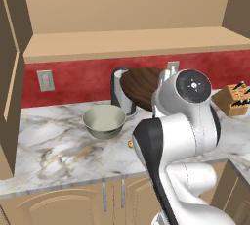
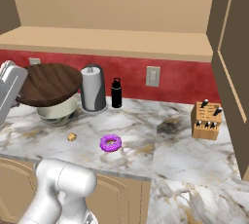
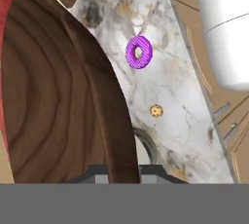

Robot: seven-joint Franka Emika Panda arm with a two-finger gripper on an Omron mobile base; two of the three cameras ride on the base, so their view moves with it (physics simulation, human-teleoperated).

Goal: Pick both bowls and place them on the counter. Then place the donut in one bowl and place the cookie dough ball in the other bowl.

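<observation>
Already 1 bowl, the grey-green ceramic bowl (image 1: 104,120), sits on the marble counter (image 1: 53,150). Claw (image 3: 123,172) clenched on the raised wooden bowl (image 2: 48,84). Beyond it, purple donut (image 2: 111,143) and cookie dough ball (image 2: 72,137) wait unplaced.

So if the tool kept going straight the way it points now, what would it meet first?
Apart from the wooden bowl it grips, probably the grey-green bowl just beneath, then the counter; depth is unclear.

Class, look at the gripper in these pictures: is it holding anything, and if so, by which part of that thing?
The gripper holds the dark brown wooden bowl by its rim, one finger on each side of the wall, carrying it above the grey-green ceramic bowl.
</observation>
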